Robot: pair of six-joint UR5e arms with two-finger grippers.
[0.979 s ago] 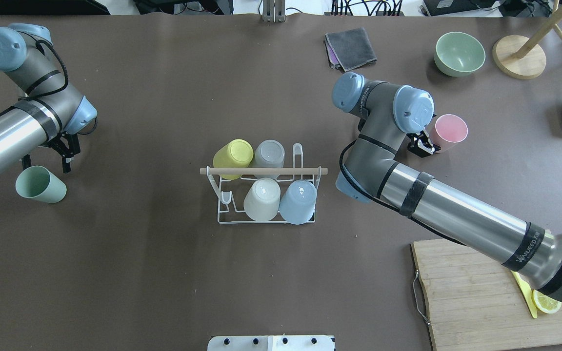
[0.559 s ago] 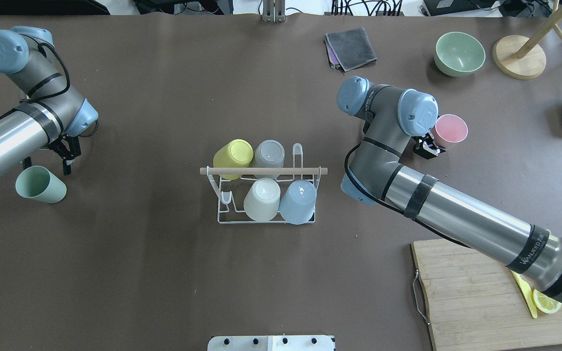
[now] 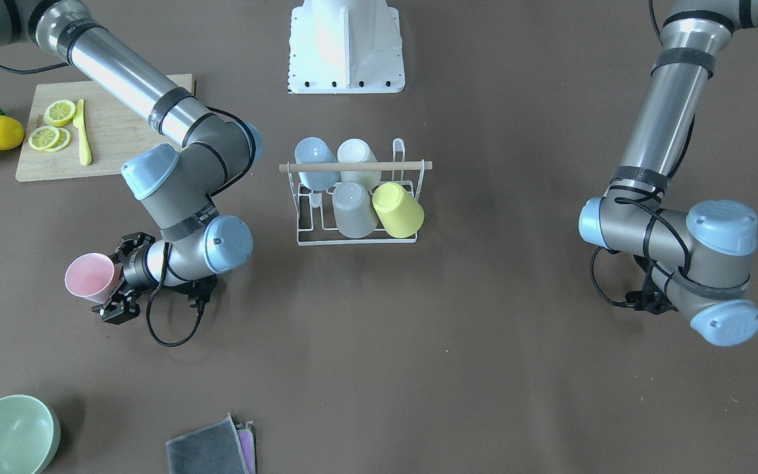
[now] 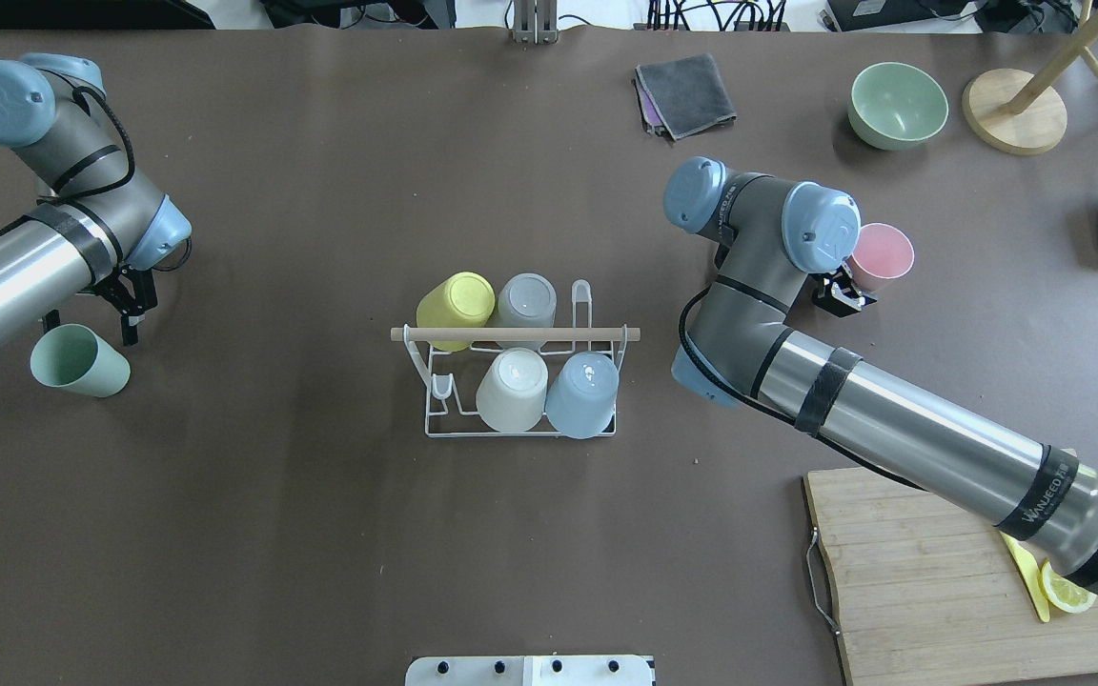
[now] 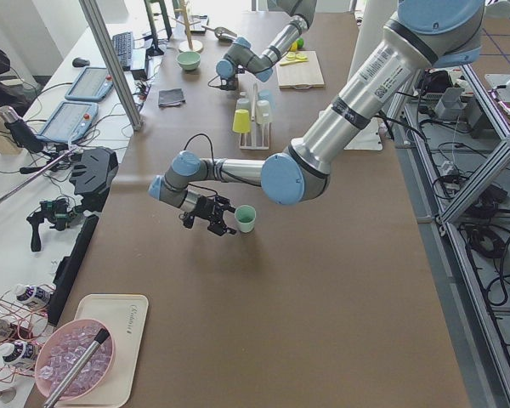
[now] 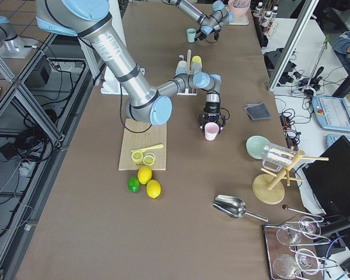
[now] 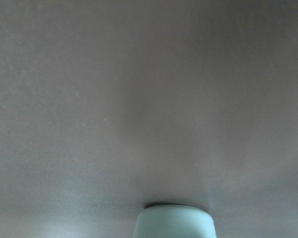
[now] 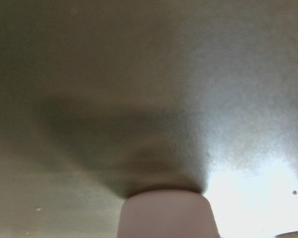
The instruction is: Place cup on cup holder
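Plainly, the right hand (image 3: 120, 279) comes at the pink cup (image 3: 89, 276) from the side and low over the bench (image 4: 320, 534). Its jaws stand apart, one on each side of the cup's lower wall, and I see no sign of them pressing. A side grip on the wall looks chosen so that the wrist could later roll the cup over, which a grip from above on the rim would hinder. The pink cup sits between the fingers, just ahead of the palm. It stands upright with its mouth up and its narrow base on the bench, so its long axis is vertical and crosswise to the hand's reach. The cup holder (image 4: 435, 419) lies well apart, back behind the right wrist toward the elbow. It carries four cups mouth-down and tilted on its prongs under the wooden rod (image 4: 515, 334); a pink cup set there would probably need the same inversion. Two prongs look free, one at each end of the rack. The left hand (image 4: 132, 310) hangs low just beside the green cup (image 4: 79, 360), which is also upright with its mouth up and its axis vertical, in front of the fingers. Those jaws are apart, and the wrist view shows only the cup's base.
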